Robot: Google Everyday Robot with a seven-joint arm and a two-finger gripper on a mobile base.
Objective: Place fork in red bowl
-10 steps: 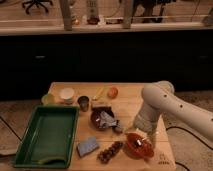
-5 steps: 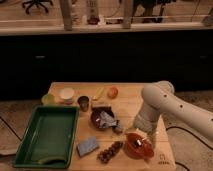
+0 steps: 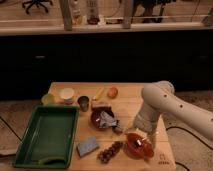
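Note:
The red bowl (image 3: pixel 136 146) is glossy orange-red and sits near the front right of the wooden table (image 3: pixel 125 90). A pale, thin thing that may be the fork (image 3: pixel 139 144) lies across the inside of the bowl; I cannot make out its shape. My gripper (image 3: pixel 149 137) hangs from the white arm (image 3: pixel 157 100) just above the bowl's right rim, pointing down. I cannot tell whether it touches the fork.
A darker maroon bowl (image 3: pixel 101 119) with a crumpled wrapper sits left of the red bowl. A green tray (image 3: pixel 47 135) fills the left side. A metal cup (image 3: pixel 83 103), a white cup (image 3: pixel 66 94), an orange (image 3: pixel 113 92), a blue sponge (image 3: pixel 88 146) and grapes (image 3: pixel 110 151) lie around.

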